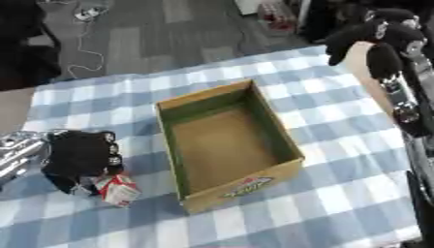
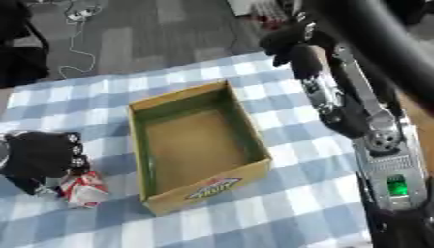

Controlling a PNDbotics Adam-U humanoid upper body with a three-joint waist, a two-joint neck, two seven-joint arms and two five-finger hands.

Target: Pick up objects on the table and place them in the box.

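I am holding the small red-and-white carton [image 1: 117, 189] in my left hand just above the worktop [image 1: 339, 193], just left of the open box [image 1: 227, 145]. Next: lift, carry right over the rim, release inside.

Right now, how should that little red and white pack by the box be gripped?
Probably across its narrow sides, from above and the left: the red and white pack is held tilted just above the table, and the left hand is already over its top end, fingers curled down.
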